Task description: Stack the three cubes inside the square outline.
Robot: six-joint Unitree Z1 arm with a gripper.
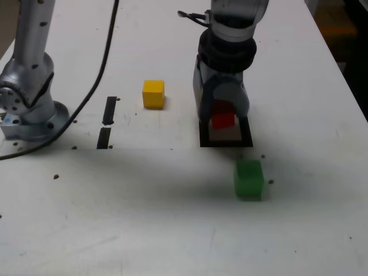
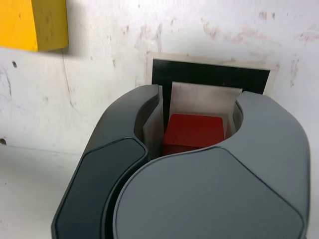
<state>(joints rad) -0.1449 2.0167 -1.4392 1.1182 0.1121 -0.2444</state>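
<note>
My gripper (image 1: 223, 117) is shut on the red cube (image 1: 223, 120), which it holds low over the white centre of the square outline (image 1: 225, 141). Seen from the wrist, the red cube (image 2: 193, 132) sits between the grey jaws of the gripper (image 2: 197, 124), with the black frame of the outline (image 2: 209, 74) just beyond. I cannot tell whether the cube touches the surface. The yellow cube (image 1: 153, 94) stands to the exterior view's left of the gripper and also shows in the wrist view (image 2: 32, 22). The green cube (image 1: 249, 179) lies in front of the outline, nearer the camera.
The arm's silver base (image 1: 29, 109) is bolted at the exterior view's left, with a black cable (image 1: 100, 69) running past it. Two short black bar marks (image 1: 107, 123) lie between the base and the yellow cube. The white table's edge runs along the exterior view's right.
</note>
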